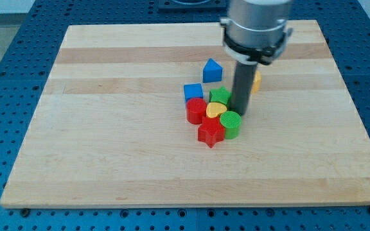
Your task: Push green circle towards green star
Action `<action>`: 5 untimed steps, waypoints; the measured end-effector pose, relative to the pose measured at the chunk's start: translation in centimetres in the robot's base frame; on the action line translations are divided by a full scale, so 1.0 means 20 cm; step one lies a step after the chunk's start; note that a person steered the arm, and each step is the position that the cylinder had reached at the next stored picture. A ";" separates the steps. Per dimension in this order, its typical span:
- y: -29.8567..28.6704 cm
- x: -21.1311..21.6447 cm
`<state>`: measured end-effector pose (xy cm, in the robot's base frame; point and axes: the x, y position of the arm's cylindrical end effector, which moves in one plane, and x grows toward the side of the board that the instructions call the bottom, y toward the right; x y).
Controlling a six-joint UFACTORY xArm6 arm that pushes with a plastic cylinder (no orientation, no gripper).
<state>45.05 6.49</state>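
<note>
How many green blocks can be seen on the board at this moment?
2. The green circle lies at the cluster's right edge, just below my tip. The green star sits above the yellow heart, left of the rod. Others may be hidden behind the rod.

The arm's grey cylindrical wrist (257, 25) hangs at the view's top, its dark rod (243, 86) pointing straight down, my tip (240, 114) on the board.

Yellow block (256, 81) mostly behind the rod, shape unclear; green star (220, 96) perhaps partly covered.
</note>
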 end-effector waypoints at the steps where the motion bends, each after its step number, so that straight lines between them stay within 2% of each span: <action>1: -0.20 -0.04; 4: -0.47 -0.16; 5: -0.61 -0.07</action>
<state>43.58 -5.72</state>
